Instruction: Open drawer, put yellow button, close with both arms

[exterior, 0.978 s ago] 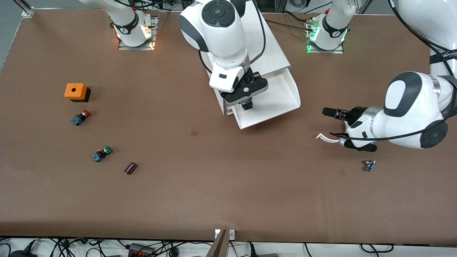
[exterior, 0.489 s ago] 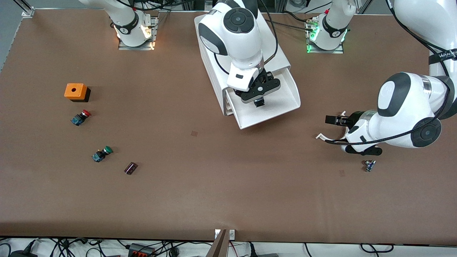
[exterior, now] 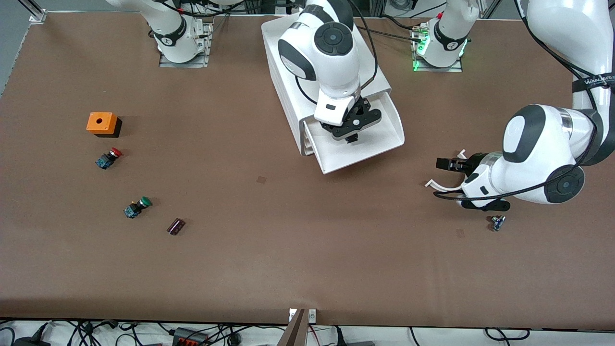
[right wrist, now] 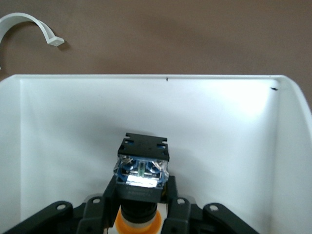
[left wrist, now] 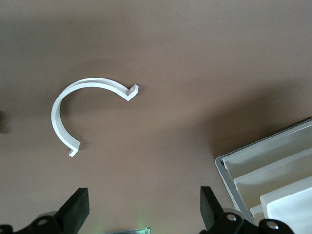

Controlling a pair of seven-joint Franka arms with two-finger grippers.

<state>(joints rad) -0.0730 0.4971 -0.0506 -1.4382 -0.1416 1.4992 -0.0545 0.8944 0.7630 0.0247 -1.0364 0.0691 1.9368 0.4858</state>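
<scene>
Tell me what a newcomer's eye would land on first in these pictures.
First the right gripper, shut on the yellow button and hanging over the pulled-out top drawer of the white cabinet. Next the left gripper, open above a white curved plastic piece on the table toward the left arm's end. The orange box stands out toward the right arm's end.

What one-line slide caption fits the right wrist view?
Right pincer holds the yellow button over the open drawer, with a white curved clip on the table.
</scene>
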